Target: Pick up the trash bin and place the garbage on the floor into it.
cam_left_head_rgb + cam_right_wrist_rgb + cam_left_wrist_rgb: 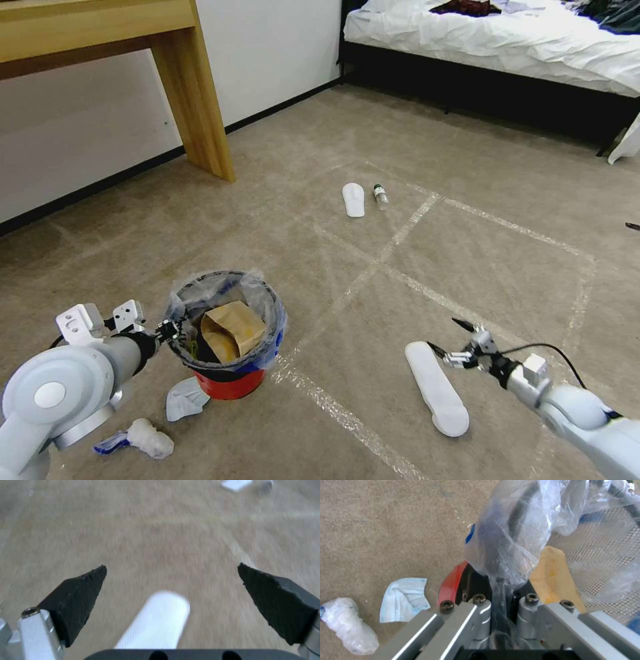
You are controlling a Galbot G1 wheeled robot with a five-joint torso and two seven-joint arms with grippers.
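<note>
Left claw [162, 329]: I have it pinched shut on the rim of the trash bin [230, 385], liner plastic caught between the fingers [480, 610]. I judge my job on this side is simply to keep that grip steady.
Trash bin: it sits at my left front on the floor [467, 200], upright, with a brown paper bag [230, 330] already inside.
Right claw [457, 340]: spread wide, low over the carpet, just beside the far end of the nearer white slipper [437, 389].
Step in hand: grabbing that slipper, as I read it.
How I'd do it well: centre the wide claw across the slipper's narrow width, not its length; it lies flat, so the tips should meet the carpet before closing, otherwise they may skate over the top.
Risk: the slipper looks thin and floppy, so it may sag once lifted; I'd grip well in from the end.
Still on the floor: a second slipper [354, 199] and a bottle [381, 197] side by side farther off; a face mask [185, 397] and a white wad [150, 437] near the bin.
</note>
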